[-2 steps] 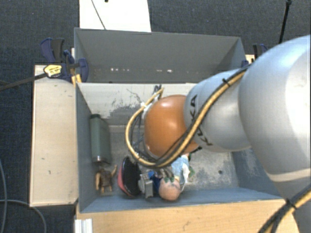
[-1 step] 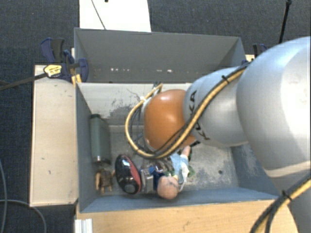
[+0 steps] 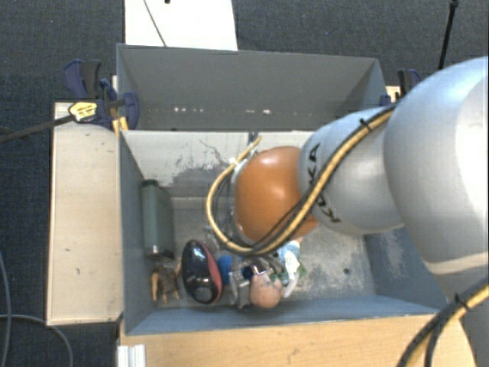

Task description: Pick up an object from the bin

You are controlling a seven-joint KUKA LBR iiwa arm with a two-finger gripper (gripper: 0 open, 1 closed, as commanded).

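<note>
My gripper (image 3: pixel 249 276) reaches down into the bin's front middle, mostly hidden under the arm's orange cover. Right below it, against the front wall, lies a pinkish round ball (image 3: pixel 265 293). A small blue thing (image 3: pixel 225 267) sits just to its left. A white and green crumpled thing (image 3: pixel 291 268) lies just to its right. A black oval thing with a red edge (image 3: pixel 200 272) rests a little further left.
A grey-green cylinder (image 3: pixel 155 216) lies along the bin's left wall, with a small brown thing (image 3: pixel 161 283) below it in the front left corner. The arm and its cables cover the bin's middle and right.
</note>
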